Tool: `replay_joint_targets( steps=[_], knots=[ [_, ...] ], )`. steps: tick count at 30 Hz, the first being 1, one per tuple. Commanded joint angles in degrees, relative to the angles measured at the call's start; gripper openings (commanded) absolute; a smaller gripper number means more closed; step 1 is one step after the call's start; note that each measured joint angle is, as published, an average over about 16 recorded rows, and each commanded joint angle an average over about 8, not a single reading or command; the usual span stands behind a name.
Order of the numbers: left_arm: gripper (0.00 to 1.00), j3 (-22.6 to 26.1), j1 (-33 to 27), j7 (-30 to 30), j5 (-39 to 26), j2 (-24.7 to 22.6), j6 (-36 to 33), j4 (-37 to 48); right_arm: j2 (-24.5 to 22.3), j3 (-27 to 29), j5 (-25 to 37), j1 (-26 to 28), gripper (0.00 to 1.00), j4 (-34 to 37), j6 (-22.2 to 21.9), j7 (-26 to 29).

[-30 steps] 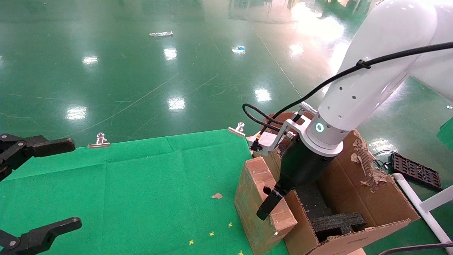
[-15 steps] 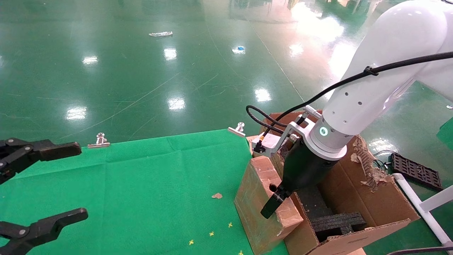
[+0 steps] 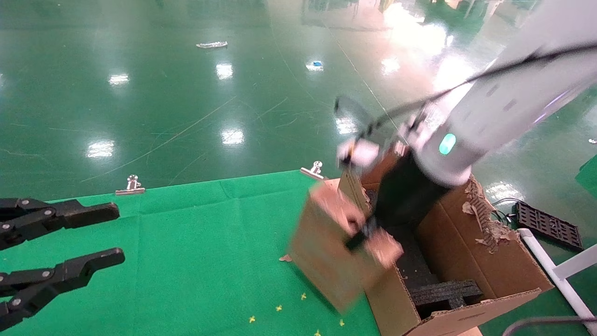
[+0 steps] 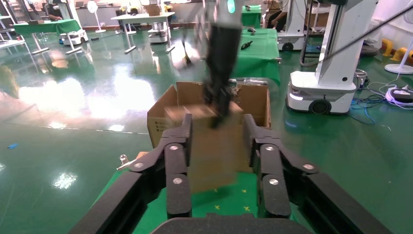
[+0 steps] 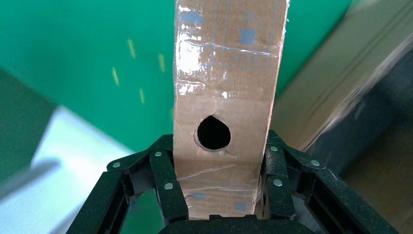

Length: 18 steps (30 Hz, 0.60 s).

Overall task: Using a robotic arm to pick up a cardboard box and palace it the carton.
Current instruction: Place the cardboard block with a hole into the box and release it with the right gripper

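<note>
Right gripper [image 5: 219, 195] on the robotic arm [image 3: 494, 112] pinches the cardboard box [image 3: 336, 252], which we see tilted above the green cloth [image 3: 177, 252], beside the carton [image 3: 471, 261]; left gripper [image 3: 93, 249] parked, fingers spread.

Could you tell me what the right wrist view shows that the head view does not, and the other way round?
Only the right wrist view clearly shows the round hole in the box's narrow edge and the fingers clamped on both sides of it. Only the head view shows the carton's torn flap, the white arm, and the open left gripper parked over the green cloth. Both show the box held by the right gripper.
</note>
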<state>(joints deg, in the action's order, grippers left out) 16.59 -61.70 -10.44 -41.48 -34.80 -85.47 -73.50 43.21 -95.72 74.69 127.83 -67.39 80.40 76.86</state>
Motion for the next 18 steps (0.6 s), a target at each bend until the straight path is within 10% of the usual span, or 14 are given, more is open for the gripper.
replay_joint_targets(
  steps=[1, 18],
  knots=[
    [0.0, 0.0, 0.0, 0.0, 0.0, 0.0, 0.0, 0.0, -1.6, 1.6, -1.0, 1.6, 0.0, -0.1, -1.1, -1.9],
    [0.0, 0.1, 0.0, 0.0, 0.0, 0.0, 0.0, 0.0, -9.8, 3.5, 9.4, 13.8, 0.0, 16.6, -0.5, -7.7]
  ],
)
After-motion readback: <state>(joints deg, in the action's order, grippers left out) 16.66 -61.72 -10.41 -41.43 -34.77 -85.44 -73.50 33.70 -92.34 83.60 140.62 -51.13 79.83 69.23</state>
